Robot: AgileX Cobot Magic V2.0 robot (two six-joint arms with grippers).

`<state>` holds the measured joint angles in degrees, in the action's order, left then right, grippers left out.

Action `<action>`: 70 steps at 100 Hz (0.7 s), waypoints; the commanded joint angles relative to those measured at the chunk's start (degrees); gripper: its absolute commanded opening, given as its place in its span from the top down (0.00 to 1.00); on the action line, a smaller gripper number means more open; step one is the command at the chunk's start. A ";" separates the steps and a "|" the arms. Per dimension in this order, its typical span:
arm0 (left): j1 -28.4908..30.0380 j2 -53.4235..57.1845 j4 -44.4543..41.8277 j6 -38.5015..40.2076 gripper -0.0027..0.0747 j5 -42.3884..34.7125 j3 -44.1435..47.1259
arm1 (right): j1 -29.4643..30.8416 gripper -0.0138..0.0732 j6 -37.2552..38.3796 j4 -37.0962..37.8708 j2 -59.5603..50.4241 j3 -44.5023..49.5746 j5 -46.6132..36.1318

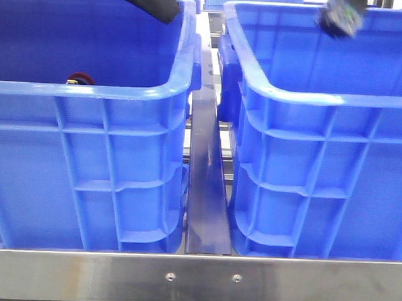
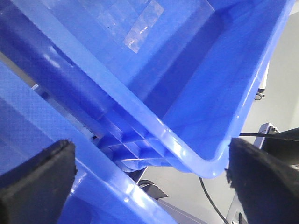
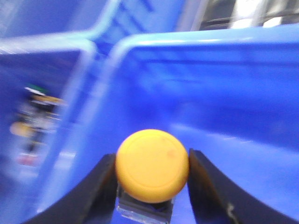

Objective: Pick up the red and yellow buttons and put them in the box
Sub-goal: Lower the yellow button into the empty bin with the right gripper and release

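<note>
Yellow button (image 3: 152,164): small, rigid, smooth-capped (likely slippery); best taken by its body.
Right gripper (image 3: 152,175): clamped on it, over box (image 3: 243,93).
Left gripper (image 2: 149,179): spread, empty.

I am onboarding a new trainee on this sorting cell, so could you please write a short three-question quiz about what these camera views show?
1. True or false: the right gripper is shut on the round yellow-capped push-button.
2. Multiple choice: the left gripper's black padded fingers are A) clamped on a button, B) spread apart with nothing between them, C) out of view.
3. Short answer: in the front view, which large blue ribbed plastic crate shows a dark-red domed button cap peeking over its near rim?

Key: 1. True. 2. B; only crate walls show beyond them. 3. The left blue crate, not the right blue crate.
</note>
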<state>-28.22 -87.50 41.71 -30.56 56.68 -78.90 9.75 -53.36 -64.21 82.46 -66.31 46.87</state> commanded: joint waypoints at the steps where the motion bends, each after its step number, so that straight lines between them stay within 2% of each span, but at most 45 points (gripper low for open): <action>1: -0.44 1.92 3.02 -0.20 0.17 -0.91 -1.54 | -0.76 0.68 -7.11 -1.98 -2.09 0.36 -6.65; 15: -0.44 1.92 3.02 -0.20 0.17 0.04 -1.54 | -3.16 0.68 -12.20 -2.15 -1.56 3.21 -18.45; 36: -0.44 1.92 3.02 -0.20 0.17 -0.38 -1.54 | -7.14 0.68 -18.45 -2.22 2.06 3.54 -29.11; 47: -0.44 1.92 3.02 -0.20 0.17 -0.38 -1.54 | -9.02 0.68 -18.92 -2.83 4.60 3.42 -35.41; 70: -0.44 1.92 3.02 -0.20 0.17 -0.38 -1.54 | -10.47 0.68 -18.92 -3.32 11.38 -0.10 -38.61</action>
<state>-28.22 -87.50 41.71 -30.56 57.53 -78.90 -0.68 -71.70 -66.09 94.25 -63.15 10.60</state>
